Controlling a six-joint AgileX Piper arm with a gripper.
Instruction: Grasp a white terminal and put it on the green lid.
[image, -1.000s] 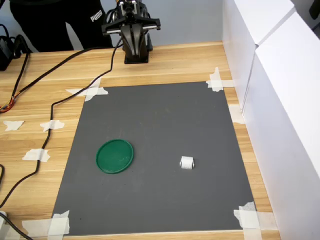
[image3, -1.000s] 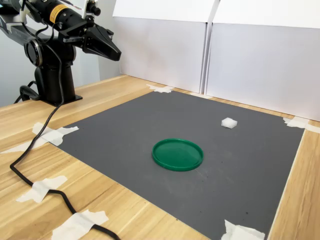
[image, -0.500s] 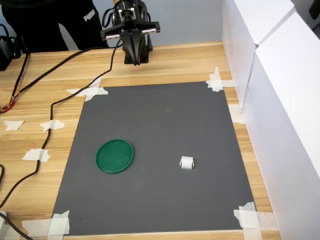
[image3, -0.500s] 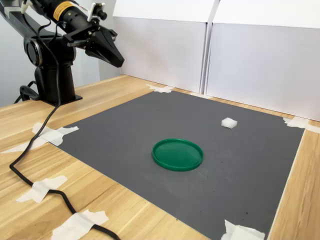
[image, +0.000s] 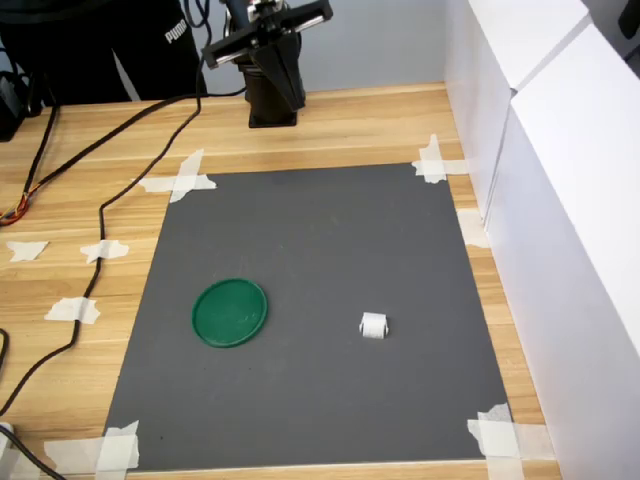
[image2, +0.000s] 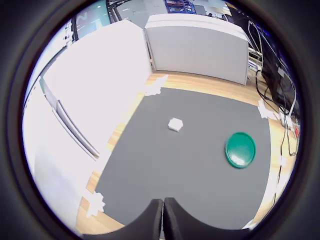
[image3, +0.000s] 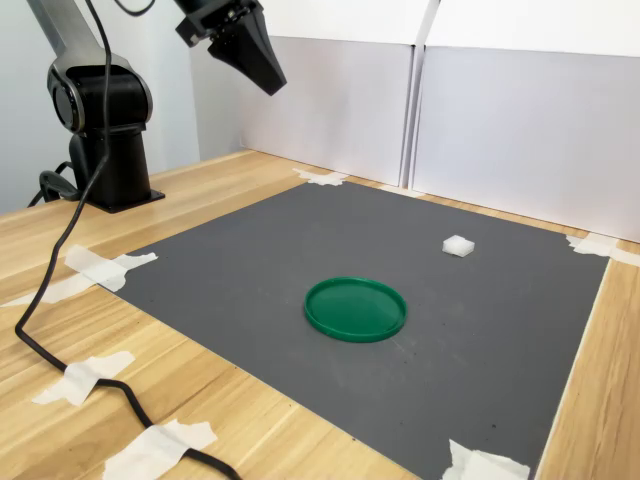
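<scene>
The white terminal (image: 373, 325) lies on the grey mat (image: 320, 220), to the right of the green lid (image: 230, 312) in the first exterior view. In the second exterior view the terminal (image3: 458, 245) sits behind and to the right of the lid (image3: 355, 308). My gripper (image3: 277, 88) hangs high above the mat's far edge, near the arm base, well away from both. Its fingers are pressed together with nothing between them. The wrist view looks down past the shut gripper (image2: 163, 202) at the terminal (image2: 175, 124) and the lid (image2: 240, 149).
White foam walls (image: 560, 160) close off the first exterior view's right side. A black cable (image: 110, 200) runs over the wooden table on that same view's left, among torn tape pieces (image: 180, 182). The arm base (image3: 105, 150) stands at the back. A person in dark clothing (image: 100, 40) stands behind it.
The gripper has risen and swung out from beside the arm base towards the mat, staying shut. The terminal and the lid have not moved.
</scene>
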